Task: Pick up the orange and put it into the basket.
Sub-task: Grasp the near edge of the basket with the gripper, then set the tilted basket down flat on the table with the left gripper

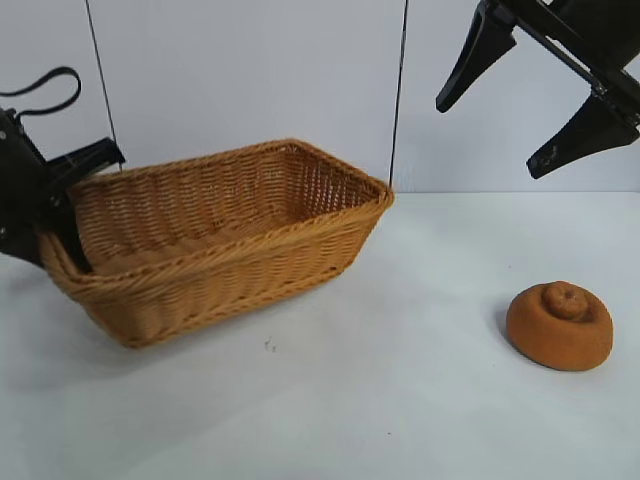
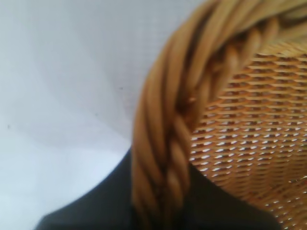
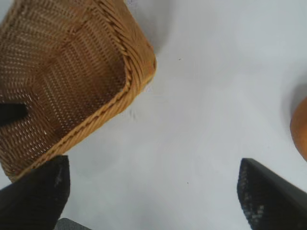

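Note:
The orange (image 1: 558, 325), a squat brownish-orange dome with a knob on top, sits on the white table at the right; only its edge (image 3: 301, 127) shows in the right wrist view. The tan wicker basket (image 1: 300, 225) stands left of centre and holds nothing. My left gripper (image 1: 72, 215) is shut on the basket's braided rim (image 2: 163, 120) at its left end, with one dark finger on each side of the braid (image 2: 158, 201). That end looks slightly raised. My right gripper (image 1: 486, 140) hangs open high above the table, up and to the left of the orange, with nothing between its fingers (image 3: 152, 165).
The bare white tabletop (image 1: 400, 380) stretches between the basket and the orange. A white panelled wall (image 1: 250, 70) stands behind, and a black cable loop (image 1: 45, 90) hangs near the left arm.

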{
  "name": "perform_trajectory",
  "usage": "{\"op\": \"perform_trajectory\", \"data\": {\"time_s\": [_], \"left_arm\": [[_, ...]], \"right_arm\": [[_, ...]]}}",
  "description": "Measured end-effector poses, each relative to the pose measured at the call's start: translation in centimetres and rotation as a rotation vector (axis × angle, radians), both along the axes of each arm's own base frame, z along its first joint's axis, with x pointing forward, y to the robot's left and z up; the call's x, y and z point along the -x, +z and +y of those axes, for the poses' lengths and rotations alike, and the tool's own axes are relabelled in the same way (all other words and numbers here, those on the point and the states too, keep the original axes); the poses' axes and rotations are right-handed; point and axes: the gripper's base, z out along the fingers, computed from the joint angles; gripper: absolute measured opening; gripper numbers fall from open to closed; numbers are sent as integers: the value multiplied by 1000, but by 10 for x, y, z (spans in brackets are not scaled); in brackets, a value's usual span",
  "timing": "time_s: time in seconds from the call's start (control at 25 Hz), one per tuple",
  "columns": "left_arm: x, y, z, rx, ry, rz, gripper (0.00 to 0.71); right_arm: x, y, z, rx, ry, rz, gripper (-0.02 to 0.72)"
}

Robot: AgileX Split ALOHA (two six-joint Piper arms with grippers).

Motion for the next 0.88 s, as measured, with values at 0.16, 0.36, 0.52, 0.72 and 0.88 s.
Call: {"op": "perform_trajectory", "data": {"time_s": [0.16, 0.36, 0.52, 0.72, 0.88], "left_arm": [[-11, 17, -2, -30, -129, -28, 84], [-23, 18, -6, -44, -282, 21, 84], [-30, 15, -22, -56, -391, 28, 84], [-31, -3, -45, -55, -470, 63, 84], [-33, -21, -45, -58, -476, 101, 84]], "right_arm": [[0, 0, 0, 0, 0, 0, 652], [0, 0, 0, 0, 2, 4, 652], [0, 0, 0, 0, 3, 5, 652], [1, 0, 0, -1, 5, 8, 652], [2, 0, 0, -1, 13, 21, 652]]}}
